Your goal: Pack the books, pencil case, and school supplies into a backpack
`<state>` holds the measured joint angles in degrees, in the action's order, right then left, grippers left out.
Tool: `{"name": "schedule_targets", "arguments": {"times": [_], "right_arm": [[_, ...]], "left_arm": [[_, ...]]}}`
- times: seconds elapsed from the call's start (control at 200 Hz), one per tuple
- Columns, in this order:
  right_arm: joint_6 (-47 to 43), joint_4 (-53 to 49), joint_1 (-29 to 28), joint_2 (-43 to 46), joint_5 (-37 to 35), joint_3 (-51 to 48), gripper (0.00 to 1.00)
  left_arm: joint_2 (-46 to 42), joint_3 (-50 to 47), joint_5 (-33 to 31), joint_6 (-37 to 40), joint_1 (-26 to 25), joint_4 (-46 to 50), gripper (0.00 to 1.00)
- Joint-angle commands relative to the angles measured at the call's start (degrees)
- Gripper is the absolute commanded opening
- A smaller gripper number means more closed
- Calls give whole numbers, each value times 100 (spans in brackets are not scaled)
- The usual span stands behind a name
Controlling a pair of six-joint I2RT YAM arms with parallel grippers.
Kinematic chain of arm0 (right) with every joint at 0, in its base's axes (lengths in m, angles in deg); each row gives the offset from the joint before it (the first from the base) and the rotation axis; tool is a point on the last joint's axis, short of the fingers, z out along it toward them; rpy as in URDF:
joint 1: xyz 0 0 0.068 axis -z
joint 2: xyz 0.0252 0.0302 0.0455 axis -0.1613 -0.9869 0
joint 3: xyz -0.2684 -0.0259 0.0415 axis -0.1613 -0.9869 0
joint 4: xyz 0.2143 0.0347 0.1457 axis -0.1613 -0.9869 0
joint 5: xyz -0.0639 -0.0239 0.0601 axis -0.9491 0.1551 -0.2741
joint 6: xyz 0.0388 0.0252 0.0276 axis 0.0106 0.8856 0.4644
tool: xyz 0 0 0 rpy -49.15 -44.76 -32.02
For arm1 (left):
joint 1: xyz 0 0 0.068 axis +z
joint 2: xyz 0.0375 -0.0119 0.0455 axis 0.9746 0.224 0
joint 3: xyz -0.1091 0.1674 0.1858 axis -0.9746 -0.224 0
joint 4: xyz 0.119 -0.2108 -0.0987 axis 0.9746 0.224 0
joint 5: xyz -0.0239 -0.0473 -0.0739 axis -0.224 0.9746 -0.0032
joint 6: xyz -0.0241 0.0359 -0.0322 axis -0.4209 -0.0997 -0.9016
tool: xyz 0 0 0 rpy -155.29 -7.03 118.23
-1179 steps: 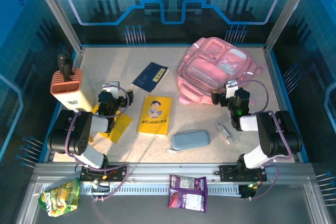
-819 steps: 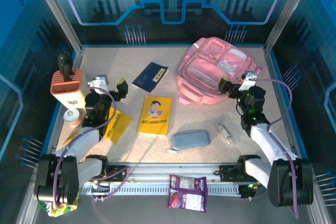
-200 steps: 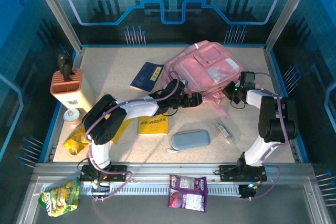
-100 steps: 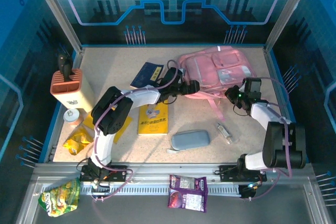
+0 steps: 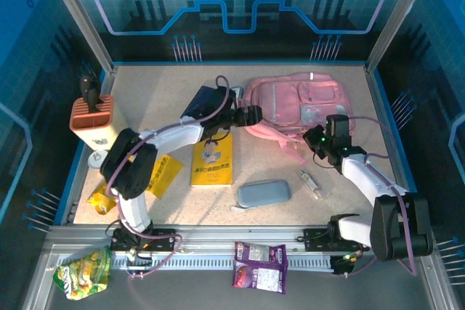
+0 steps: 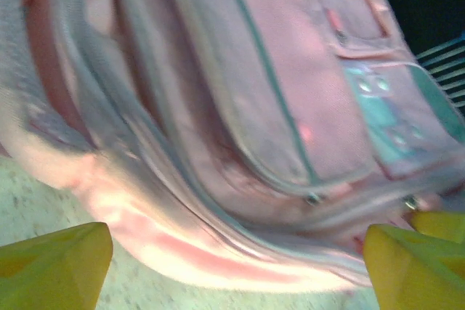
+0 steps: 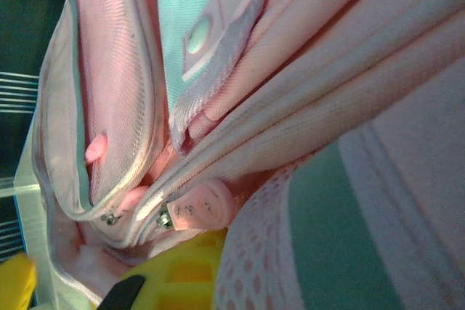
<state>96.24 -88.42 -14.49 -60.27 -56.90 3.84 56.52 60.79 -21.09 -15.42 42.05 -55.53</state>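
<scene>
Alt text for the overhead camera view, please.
A pink backpack lies at the table's far right, left gripper at its left edge, right gripper at its near edge. Yellow book, navy book, pencil case and small tube lie outside it.

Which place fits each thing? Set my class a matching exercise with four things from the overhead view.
Things:
1 backpack
2 yellow book
3 pencil case
4 clear tube

Places:
A between the book and the tube
B farthest back, on the right
C right of the pencil case
D left of the pencil case, cover up

Pairs: 1-B, 2-D, 3-A, 4-C
</scene>
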Motion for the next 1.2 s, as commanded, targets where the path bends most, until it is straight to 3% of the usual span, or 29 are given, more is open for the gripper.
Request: {"name": "schedule_targets", "arguments": {"times": [0.0,0.15,0.28,0.445,0.58,0.82,1.196], "right_arm": [[376,11,-202,269,-125,231,0],[512,-227,-302,425,-223,303,0],[436,-400,-311,480,-146,440,0],[461,-448,-326,662,-185,481,0],[386,-560,-330,696,-201,609,0],[473,-610,-428,788,-326,628,0],[581,-505,-586,832,-377,507,0]], "left_arm": [[-482,-413,-213,164,-459,-63,87],[-572,-633,-393,180,-1015,-291,78],[-344,-777,-229,719,-1490,-982,75],[94,-780,-627,1369,-1997,-1655,75],[496,-915,-653,1642,-2087,-2593,77],[1040,-694,-1164,1924,-2202,-3182,73],[1737,220,-2171,1578,-2202,-2807,58]]}}
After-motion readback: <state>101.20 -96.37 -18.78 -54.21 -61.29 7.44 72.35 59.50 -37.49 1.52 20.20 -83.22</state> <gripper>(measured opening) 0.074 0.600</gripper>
